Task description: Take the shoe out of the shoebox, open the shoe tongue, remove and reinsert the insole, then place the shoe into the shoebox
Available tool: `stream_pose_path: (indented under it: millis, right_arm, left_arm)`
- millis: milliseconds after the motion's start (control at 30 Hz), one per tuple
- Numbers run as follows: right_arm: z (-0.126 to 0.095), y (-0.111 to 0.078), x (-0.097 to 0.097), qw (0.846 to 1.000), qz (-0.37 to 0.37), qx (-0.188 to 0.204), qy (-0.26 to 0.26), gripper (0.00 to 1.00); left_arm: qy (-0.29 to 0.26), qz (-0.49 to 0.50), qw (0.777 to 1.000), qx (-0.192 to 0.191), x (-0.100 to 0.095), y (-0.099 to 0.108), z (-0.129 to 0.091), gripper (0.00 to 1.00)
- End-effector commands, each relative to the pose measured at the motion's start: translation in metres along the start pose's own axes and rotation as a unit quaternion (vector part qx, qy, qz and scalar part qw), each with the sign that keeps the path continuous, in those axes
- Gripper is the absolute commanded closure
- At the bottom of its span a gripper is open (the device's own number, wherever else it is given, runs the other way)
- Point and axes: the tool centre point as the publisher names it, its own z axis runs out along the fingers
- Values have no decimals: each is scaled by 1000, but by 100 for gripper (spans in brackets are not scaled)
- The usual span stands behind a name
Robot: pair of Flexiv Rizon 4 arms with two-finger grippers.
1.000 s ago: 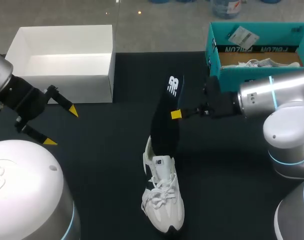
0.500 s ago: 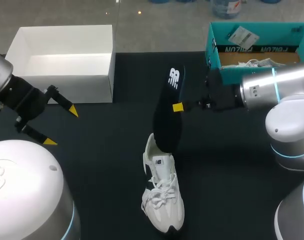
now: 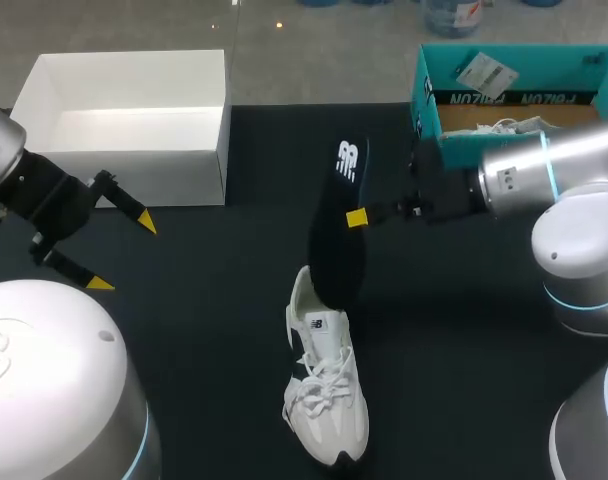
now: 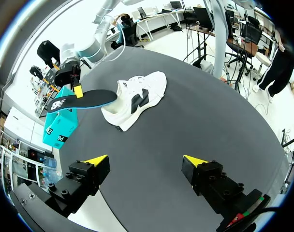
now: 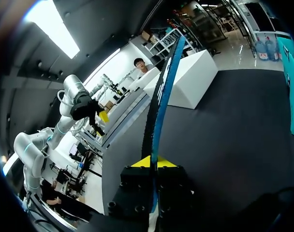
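A white sneaker (image 3: 325, 390) with a dark side mark lies on the black table, toe toward the front edge. My right gripper (image 3: 356, 218) is shut on the edge of a dark insole (image 3: 338, 235) with a blue rim, held above the table with its lower end just over the shoe's heel opening. From the right wrist the insole (image 5: 159, 104) runs edge-on out from the closed yellow fingertips (image 5: 142, 162). My left gripper (image 3: 119, 252) stands open at the left, holding nothing. In the left wrist view the sneaker (image 4: 135, 96) and insole (image 4: 81, 97) lie far ahead of the left gripper (image 4: 144, 159).
A white open box (image 3: 124, 160) stands at the back left. A teal shoebox (image 3: 434, 130) with paper and another white shoe inside stands at the back right, close behind my right arm.
The right gripper has lifted the insole slightly up and away from the shoe, so less of it sits in the heel opening. The left arm has stayed put.
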Motion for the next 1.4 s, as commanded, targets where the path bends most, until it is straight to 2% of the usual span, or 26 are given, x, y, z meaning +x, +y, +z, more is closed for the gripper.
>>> stream_pose_path:
  millis: [33, 400, 633, 967, 1400]
  right_arm:
    - [-1, -12, 5, 1000, 5, -8, -5, 100]
    - [2, -14, 8, 1000, 7, -13, -4, 100]
    - [1, 0, 7, 1000, -5, -11, -4, 100]
    - [15, 16, 3, 1000, -18, 3, 2, 100]
    - [24, 10, 6, 1000, -15, 7, 3, 100]
  left_arm:
    - [1, 0, 1000, -2, 0, -1, 0, 0]
    - [1, 0, 1000, -2, 0, -1, 0, 0]
    - [1, 0, 1000, -2, 0, -1, 0, 0]
    - [1, 0, 1000, -2, 0, -1, 0, 0]
    - [1, 0, 1000, -2, 0, -1, 0, 0]
